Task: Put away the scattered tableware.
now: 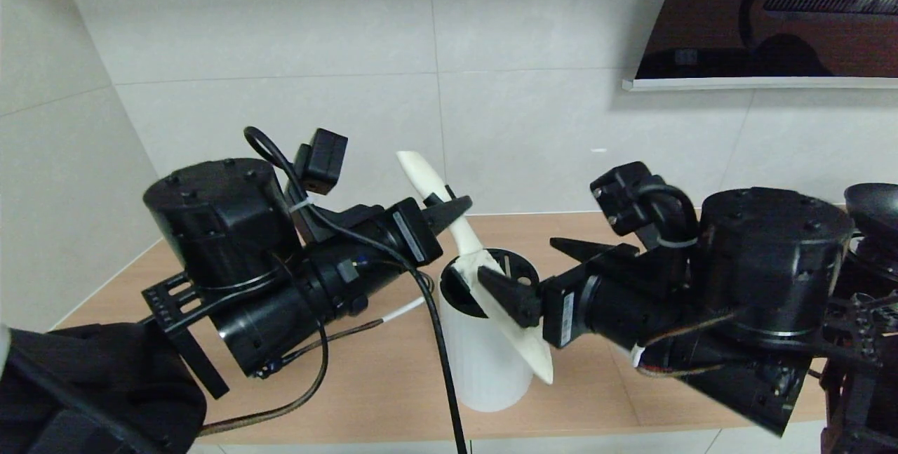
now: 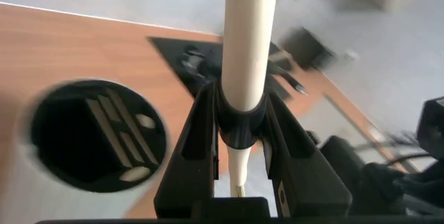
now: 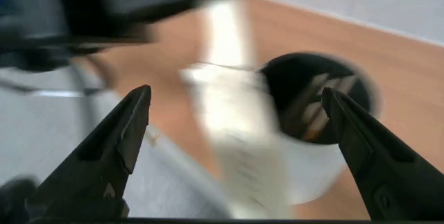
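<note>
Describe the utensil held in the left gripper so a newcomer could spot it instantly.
On the wooden counter against the tiled wall stands a white cylindrical holder with a dark opening. Slanting across that opening is the white utensil, its handle clamped in the jaws of the left gripper. It is the only long, slim, pale piece among black parts, ending in a broad blade.

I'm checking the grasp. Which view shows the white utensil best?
The head view: the white utensil shows end to end, handle up, blade down near the white holder. The left wrist view gives its handle clamped in the left pincer; the right wrist view a blurred blade.
</note>
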